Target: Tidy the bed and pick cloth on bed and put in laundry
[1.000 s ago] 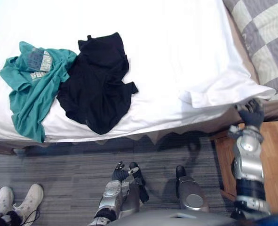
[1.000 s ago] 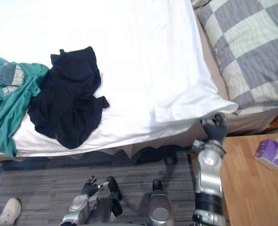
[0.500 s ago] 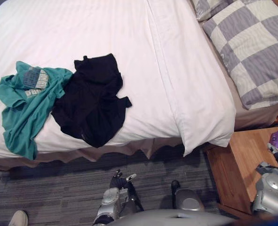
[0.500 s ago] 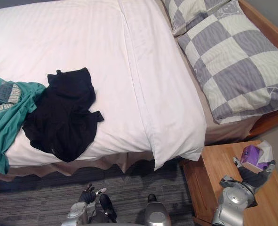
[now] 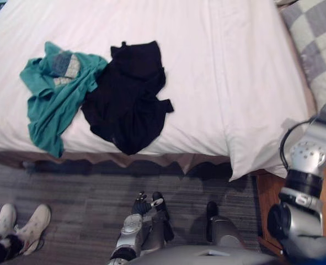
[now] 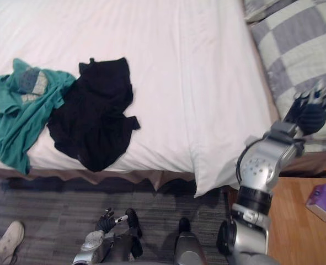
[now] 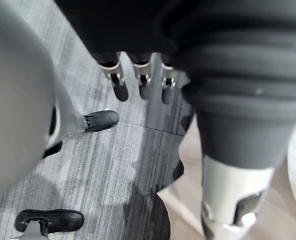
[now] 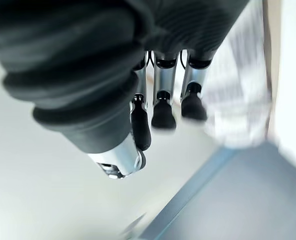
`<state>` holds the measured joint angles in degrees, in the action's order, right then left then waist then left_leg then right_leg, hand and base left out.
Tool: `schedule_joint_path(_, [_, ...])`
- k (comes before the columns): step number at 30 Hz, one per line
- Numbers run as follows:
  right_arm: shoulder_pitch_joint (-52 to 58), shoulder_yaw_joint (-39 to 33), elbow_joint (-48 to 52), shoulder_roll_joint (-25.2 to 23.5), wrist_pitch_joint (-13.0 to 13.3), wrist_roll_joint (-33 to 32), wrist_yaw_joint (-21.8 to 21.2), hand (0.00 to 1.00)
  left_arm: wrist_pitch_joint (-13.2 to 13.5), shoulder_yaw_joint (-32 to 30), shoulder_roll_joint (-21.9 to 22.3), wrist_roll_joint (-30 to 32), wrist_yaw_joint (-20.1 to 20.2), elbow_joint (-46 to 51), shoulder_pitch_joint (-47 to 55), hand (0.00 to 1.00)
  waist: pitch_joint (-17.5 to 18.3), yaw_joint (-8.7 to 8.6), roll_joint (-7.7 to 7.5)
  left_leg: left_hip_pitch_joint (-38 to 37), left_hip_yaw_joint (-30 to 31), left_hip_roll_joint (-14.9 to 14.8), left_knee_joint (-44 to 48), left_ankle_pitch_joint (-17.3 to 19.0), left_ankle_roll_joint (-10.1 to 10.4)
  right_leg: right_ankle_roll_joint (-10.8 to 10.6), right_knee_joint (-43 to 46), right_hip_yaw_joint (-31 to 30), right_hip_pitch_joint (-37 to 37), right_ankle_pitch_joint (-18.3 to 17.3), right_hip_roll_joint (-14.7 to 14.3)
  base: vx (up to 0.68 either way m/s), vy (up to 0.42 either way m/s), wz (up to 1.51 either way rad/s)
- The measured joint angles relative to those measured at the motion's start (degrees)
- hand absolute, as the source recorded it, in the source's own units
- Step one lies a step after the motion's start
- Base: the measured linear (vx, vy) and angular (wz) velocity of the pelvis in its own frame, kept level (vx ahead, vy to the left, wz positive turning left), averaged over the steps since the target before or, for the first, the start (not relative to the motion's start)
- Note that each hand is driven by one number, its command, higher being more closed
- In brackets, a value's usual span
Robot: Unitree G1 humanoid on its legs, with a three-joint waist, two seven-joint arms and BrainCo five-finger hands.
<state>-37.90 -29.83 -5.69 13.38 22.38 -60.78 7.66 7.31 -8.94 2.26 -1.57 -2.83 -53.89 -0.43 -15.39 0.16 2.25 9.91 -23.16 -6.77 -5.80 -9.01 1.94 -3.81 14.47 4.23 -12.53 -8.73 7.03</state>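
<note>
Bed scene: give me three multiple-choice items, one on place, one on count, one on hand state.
1. Where is the teal shirt? A on the floor; B on the bed, touching the black garment on its right; C in a basket.
2. Loose garments on the bed? A one; B two; C four.
3. The right hand is: A nearly shut, empty; B shut on the black garment; C shut on the teal shirt.
Answers: 1 B, it lies on the white cover beside the black one; 2 B, teal and black are the two seen; 3 A, its fingers are nearly shut, holding nothing.
</note>
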Motion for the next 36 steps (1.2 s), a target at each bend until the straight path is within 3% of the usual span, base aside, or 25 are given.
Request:
schedule_joint_path(4, [-8.4, 0.1, -0.5, 3.7, 2.0, -3.5, -1.0, 1.0, 0.9, 2.3, -1.4, -1.9, 0.7, 1.6, -0.4, 0.0, -3.1, 0.96, 1.75, 4.5, 0.3, 0.4, 0.1, -1.3, -0.4, 0.0, 2.5, 0.2, -5.4, -0.4, 0.5, -0.04, 0.008, 0.14])
schedule_joint_path(10, [-18.5, -0.8, -4.2, 12.5, 4.3, -6.1, -0.7, 1.0, 2.1, 3.9, -1.5, -4.9, 1.6, 2.6, -0.9, 0.0, -7.1, 3.0, 6.47, 15.8, 1.0, 0.9, 0.2, -3.8, -0.8, 0.0, 6.6, 0.1, -18.2, -0.4, 1.1, -0.05, 0.012, 0.14])
schedule_joint_path(12, [-19.9, -1.0, -6.8, 14.3, 4.2, -6.6, -0.2, 1.0, 3.2, 4.1, -1.2, -6.9, 1.6, 3.4, -1.8, 0.0, -8.6, 3.96, 7.86, 19.5, 0.8, 1.0, 0.2, -4.9, 0.0, 0.0, 8.7, -0.4, -23.0, -0.4, 1.3, -0.06, -0.016, 0.09])
schedule_joint_path(16, [-20.1, -0.4, -14.6, 14.4, 2.9, -6.4, 1.1, 1.0, 3.5, 3.9, -0.6, -11.7, 1.6, 3.4, -3.3, 0.0, -10.6, 4.07, 9.03, 23.1, -0.1, 1.1, 0.2, -5.8, 0.3, 0.4, 11.5, -1.8, -28.8, -0.7, 1.4, -0.04, -0.025, -0.05])
schedule_joint_path(20, [-19.4, 2.1, -16.5, 13.5, 1.6, -3.6, -1.4, 1.0, 3.6, 2.6, -0.5, -13.7, 1.6, 3.1, -3.4, 0.0, -11.5, 3.39, 8.88, 22.8, -1.2, 1.2, 0.2, -5.8, 0.3, 0.7, 13.5, -2.9, -30.1, -1.3, 1.4, -0.04, -0.023, -0.1])
schedule_joint_path(23, [-16.8, 2.4, -16.8, 8.9, 1.6, -2.9, -3.6, 1.0, 3.6, -1.9, -0.1, -13.7, 1.5, 1.9, -3.6, 0.0, -11.3, 2.3, 7.43, 22.0, -1.3, 1.3, 0.2, -5.7, 0.3, 0.6, 13.5, -3.3, -29.3, -2.0, 1.4, -0.04, -0.005, -0.02])
schedule_joint_path(25, [-12.6, 3.0, -18.1, 5.4, 1.7, -1.8, -5.2, 1.0, 3.1, -4.9, 0.0, -13.7, 1.2, -0.2, -4.2, 0.0, -10.7, 1.19, 5.43, 20.4, -1.5, 1.4, 0.2, -5.5, 0.3, 0.6, 13.2, -3.5, -27.7, -2.0, 1.4, 0.0, 0.006, -0.09])
schedule_joint_path(29, [1.9, 5.4, -21.6, -2.5, 1.2, -0.7, -7.0, 1.0, 2.4, -10.6, -1.6, -13.6, 0.7, -2.1, -4.2, 0.0, -7.4, -0.31, -1.18, 15.8, -1.7, 0.7, 0.2, -4.4, -0.4, 0.6, 10.8, -3.6, -22.1, -2.0, 0.4, 0.05, 0.002, -0.12])
schedule_joint_path(31, [8.7, 5.5, -24.2, -5.3, -0.6, 1.0, -7.0, 1.0, 1.9, -12.0, -2.2, -13.4, 0.1, -1.9, -4.2, 0.0, -6.0, -0.62, -3.69, 13.4, -1.7, 0.4, 0.2, -3.6, -0.6, 0.6, 9.1, -3.4, -18.8, -2.0, 0.0, 0.07, 0.012, -0.08])
schedule_joint_path(33, [17.9, 5.3, -35.4, -8.1, -6.0, 1.5, -3.7, 1.0, 1.5, -12.0, -2.7, -13.1, 0.0, -1.8, -4.5, 0.0, -5.0, -0.79, -5.74, 9.7, -1.6, 0.5, 0.2, -2.5, -0.4, 0.6, 7.3, -3.0, -14.1, -2.0, 0.1, 0.09, 0.023, -0.05])
schedule_joint_path(36, [29.1, 5.2, -45.3, -13.4, -11.9, 3.2, 0.4, 1.0, 0.8, -12.6, -1.2, -12.4, -0.1, -1.6, -4.7, 0.0, -5.3, -1.36, -5.34, 5.0, -1.7, 1.1, 0.2, -1.2, 0.0, 0.5, 5.9, -2.1, -8.8, -2.2, 1.0, 0.1, 0.028, -0.1])
